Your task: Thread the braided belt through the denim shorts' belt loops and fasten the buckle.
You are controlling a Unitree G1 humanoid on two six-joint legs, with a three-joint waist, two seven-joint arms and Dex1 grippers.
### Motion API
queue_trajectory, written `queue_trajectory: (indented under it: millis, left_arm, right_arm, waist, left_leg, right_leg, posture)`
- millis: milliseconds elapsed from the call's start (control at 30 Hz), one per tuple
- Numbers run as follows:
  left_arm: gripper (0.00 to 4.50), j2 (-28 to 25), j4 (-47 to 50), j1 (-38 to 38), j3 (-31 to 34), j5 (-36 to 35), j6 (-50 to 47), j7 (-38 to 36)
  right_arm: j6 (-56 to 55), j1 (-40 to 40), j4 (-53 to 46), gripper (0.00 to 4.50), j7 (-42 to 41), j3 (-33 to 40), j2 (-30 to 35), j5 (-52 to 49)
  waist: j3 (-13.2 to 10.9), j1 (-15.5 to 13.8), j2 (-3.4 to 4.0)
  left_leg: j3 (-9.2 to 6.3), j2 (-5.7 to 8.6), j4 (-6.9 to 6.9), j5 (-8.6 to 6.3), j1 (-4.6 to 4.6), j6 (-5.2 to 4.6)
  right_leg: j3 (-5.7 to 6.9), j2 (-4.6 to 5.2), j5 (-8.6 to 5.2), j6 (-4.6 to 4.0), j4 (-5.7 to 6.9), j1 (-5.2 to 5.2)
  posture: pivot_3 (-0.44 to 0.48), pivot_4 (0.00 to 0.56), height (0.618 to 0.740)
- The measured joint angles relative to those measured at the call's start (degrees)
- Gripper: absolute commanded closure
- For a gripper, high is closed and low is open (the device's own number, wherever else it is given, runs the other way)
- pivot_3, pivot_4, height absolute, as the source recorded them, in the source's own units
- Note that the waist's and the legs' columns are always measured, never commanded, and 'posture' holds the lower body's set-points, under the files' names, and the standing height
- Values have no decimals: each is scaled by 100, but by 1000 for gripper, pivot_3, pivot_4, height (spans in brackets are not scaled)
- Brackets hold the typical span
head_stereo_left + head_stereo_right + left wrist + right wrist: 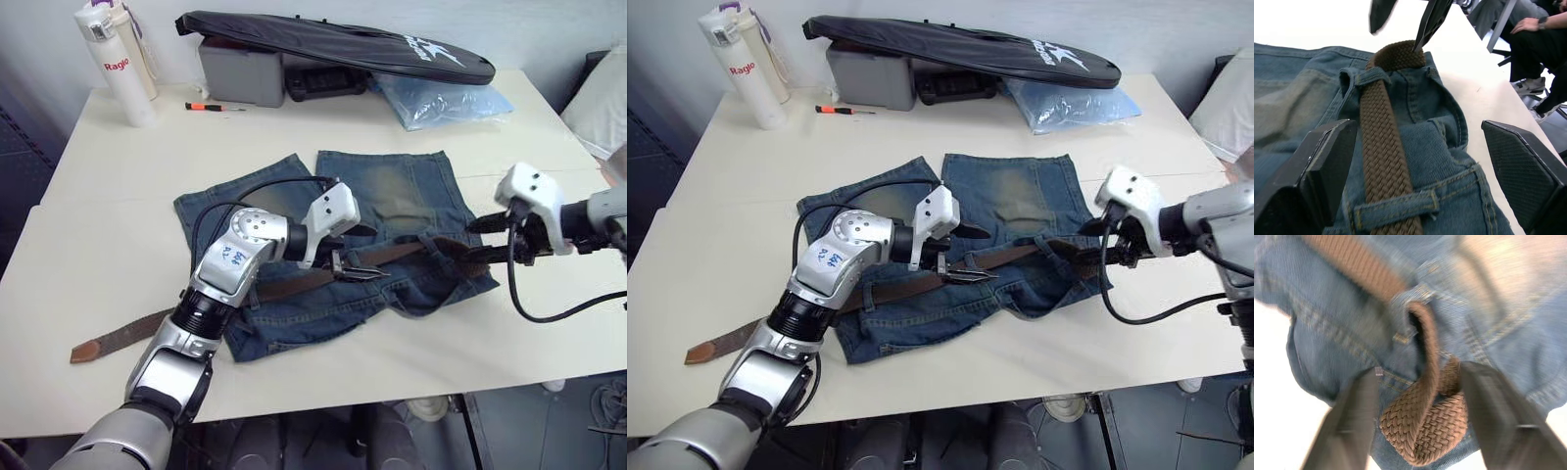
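Note:
The denim shorts [392, 196] lie flat on the cream table [118, 196], waistband toward me. The braided belt [294, 284] runs along the waistband under the belt loops [1396, 208], and its tan tip [93, 348] trails off to the left on the table. My left gripper [358, 272] hovers open over the middle of the waistband, its fingers [1322, 166] straddling the belt. At the right end of the waistband the belt folds back on itself past a loop [1410, 303]. My right gripper [482, 240] is open there, one finger on either side of that fold [1425, 431]. The buckle is hidden.
At the back of the table stand a white bottle [118, 64], an orange-handled screwdriver [211, 106], a grey case [240, 69], a long black bag [333, 44] and a plastic-wrapped bundle [441, 98]. A seated person [1537, 39] is beyond the table's right side.

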State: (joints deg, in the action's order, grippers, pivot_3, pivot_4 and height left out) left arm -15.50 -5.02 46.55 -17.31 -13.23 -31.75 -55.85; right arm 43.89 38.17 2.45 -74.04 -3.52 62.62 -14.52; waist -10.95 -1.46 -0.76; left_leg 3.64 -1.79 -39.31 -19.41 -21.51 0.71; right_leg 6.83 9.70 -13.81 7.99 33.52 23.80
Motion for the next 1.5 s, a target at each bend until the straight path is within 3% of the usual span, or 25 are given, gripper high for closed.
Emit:
queue_trajectory:
  millis: [167, 333, 400, 433, 500, 667, 900, 933, 1000, 1200, 1500]
  left_arm:
    - [0, 87, -96, 29, -70, 9, 121, -61]
    - [0, 109, -164, 56, -87, 23, 181, -74]
    - [0, 88, -168, 55, -97, 28, 180, -66]
    - [0, 87, -168, 55, -96, 28, 180, -65]
    - [0, 75, -167, 53, -98, 30, 179, -59]
    - [0, 0, -163, 42, -98, 30, 172, -55]
    - [0, -30, -136, 39, -101, 30, 169, -53]
    - [0, -34, -135, 39, -112, 30, 171, -55]
    - [0, -34, -139, 39, -124, 32, 173, -62]
    - [0, -9, -139, 40, -185, 32, 172, -102]
    - [0, -12, -138, 40, -194, 32, 163, -124]
  right_arm:
    - [641, -212, 123, 946, 118, 117, 22, -205]
    - [419, 278, 878, 946, 45, -406, -255, -18]
    - [212, 485, 1206, 1604, -32, -698, -412, 116]
    - [204, 495, 1222, 1724, -33, -716, -424, 124]
    - [121, 561, 1328, 2932, -50, -779, -485, 178]
    - [-134, 557, 1297, 4431, -37, -898, -488, 294]
    - [-710, 224, 921, 4431, 399, -584, -537, 383]
    - [-1507, -330, 498, 4431, 1156, 34, -739, 466]
    - [-2008, -848, 306, 4431, 1844, 433, -1195, 512]
    - [-3952, -1923, 71, 4431, 3836, 1008, -2371, 1075]
    - [-6013, -1770, 895, 4431, 5004, 827, -2412, 2320]
  waist:
    - [0, 9, 0]
    - [0, 29, 1]
    - [0, 27, 1]
    - [0, 27, 1]
    - [0, 14, 1]
    - [0, 1, 1]
    - [0, 11, 1]
    - [0, 10, 1]
    - [0, 7, 1]
    - [1, 15, 4]
    - [1, 31, 4]
  left_leg:
    - [0, 0, 0, 0, 0, 0]
    - [3, 0, 1, 0, 3, 0]
    - [3, 0, 1, 0, 2, 0]
    - [3, 0, 1, 0, 1, 0]
    - [3, 0, 1, 0, 0, 0]
    - [3, 1, 0, 0, 0, 0]
    - [3, 0, 0, 0, 0, 0]
    - [3, 0, 0, 0, 0, 0]
    - [4, 1, 0, 0, 2, 0]
    - [7, 1, 1, 1, 5, 0]
    - [9, 1, 0, 1, 8, 0]
  right_leg:
    - [-2, 0, 0, 0, 0, 0]
    - [-5, 0, 0, 0, 0, 0]
    - [-4, 0, 0, 0, 0, 1]
    - [-4, 0, 0, 1, -1, 1]
    - [-3, 0, 1, 1, -1, 1]
    - [-3, 0, 2, 3, -1, 0]
    - [-3, 0, 2, 3, -1, 1]
    - [-2, 0, 2, 3, -1, 0]
    - [-3, 0, 4, 6, -2, -2]
    - [-8, -1, 4, 7, 1, -2]
    - [-13, -1, 4, 6, 1, -2]
  posture:
    - [0, 150, 740]
    - [0, 150, 740]
    - [0, 150, 740]
    - [0, 150, 740]
    - [0, 150, 740]
    - [0, 150, 740]
    - [0, 150, 740]
    - [0, 150, 740]
    - [0, 150, 740]
    - [0, 150, 740]
    - [0, 150, 740]
